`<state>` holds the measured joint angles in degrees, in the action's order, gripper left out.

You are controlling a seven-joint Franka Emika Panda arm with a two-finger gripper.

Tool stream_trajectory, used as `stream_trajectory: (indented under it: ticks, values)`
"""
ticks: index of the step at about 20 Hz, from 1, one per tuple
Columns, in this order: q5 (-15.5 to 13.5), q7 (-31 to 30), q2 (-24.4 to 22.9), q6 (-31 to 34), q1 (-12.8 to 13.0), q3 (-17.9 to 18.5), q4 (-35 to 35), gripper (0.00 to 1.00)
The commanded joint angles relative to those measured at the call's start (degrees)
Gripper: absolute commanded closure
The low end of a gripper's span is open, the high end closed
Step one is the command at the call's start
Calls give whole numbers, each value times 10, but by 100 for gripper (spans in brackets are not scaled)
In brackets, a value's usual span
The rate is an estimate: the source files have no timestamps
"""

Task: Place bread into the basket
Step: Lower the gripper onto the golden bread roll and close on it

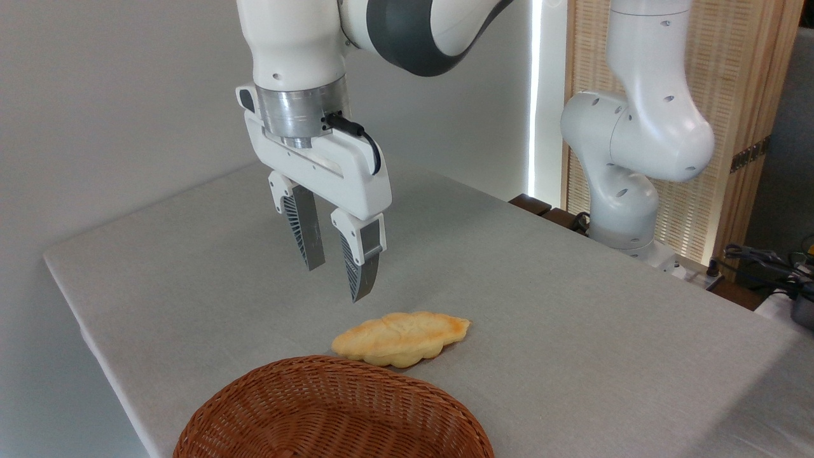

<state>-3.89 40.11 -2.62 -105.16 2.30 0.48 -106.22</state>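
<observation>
**Inspection note: bread not yet grasped, hand poised above the tabletop**

The bread (400, 339) is found lying flat on the tabletop (572, 305), near its front edge and just behind the far rim of the basket (331, 413). Whether bread and rim touch cannot be told from this view. The basket is seen at the front edge, partly cut off by the picture's lower border, and nothing is visible inside it.

The step in hand is judged to be the approach for a grasp. For this to be done well, the hand (335, 280) is to be carried forward and to the picture's right until it is centred over the middle of the bread, with the fingers set across the narrow width, not along the length. A descent is then called for that stops short of pressing the fingertips into the tabletop. A gentle closure is advised, since a pastry of this kind is judged soft and liable to be crushed or broken. The nearness of the basket rim is noted as a hazard: the nearer finger could be caught on the wicker.

The hand is observed released, with the fingers fully parted. Nothing is held between them and nothing is touched. It hangs clear above the tabletop, behind the bread and to its left.
</observation>
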Motion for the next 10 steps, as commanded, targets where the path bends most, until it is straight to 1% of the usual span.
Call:
stream_trajectory:
  ticks: [1, 3, 4, 5, 7, 10]
  values:
    - [7, 30, -21, -8, -5, -2, -33, 0]
    - [7, 81, -43, -8, -8, -1, -72, 0]
    - [7, 103, -50, -8, -9, 7, -87, 0]
    - [7, 130, -55, -11, -8, 24, -101, 0]
    - [7, 199, -56, -21, -8, 30, -125, 0]
    - [7, 213, -49, -44, -8, 30, -145, 0]
